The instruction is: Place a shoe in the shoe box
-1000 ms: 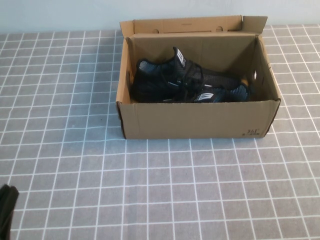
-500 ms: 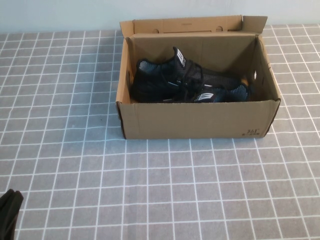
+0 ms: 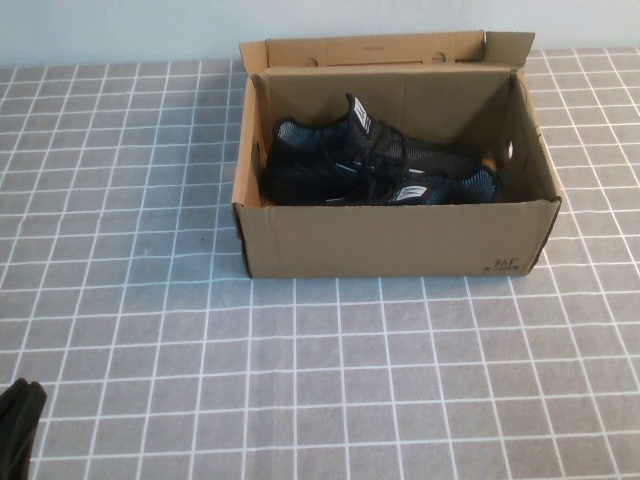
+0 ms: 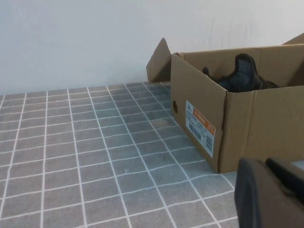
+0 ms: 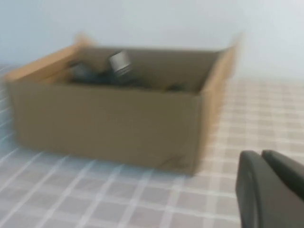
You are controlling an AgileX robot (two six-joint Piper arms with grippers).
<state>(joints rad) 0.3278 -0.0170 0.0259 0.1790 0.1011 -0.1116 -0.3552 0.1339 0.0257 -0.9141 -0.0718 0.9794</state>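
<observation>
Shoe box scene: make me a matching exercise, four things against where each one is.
Things:
1. shoe
2. shoe box
3. left gripper
4. white and orange label

Places:
A. stuck on an end wall of the box
B. at the near left corner of the high view, away from the box
C. lying inside the box beside its mate
D. standing open on the grey tiled table, flap lid folded back

Pairs: 1-C, 2-D, 3-B, 4-A. The right gripper shows only in its own wrist view.
</observation>
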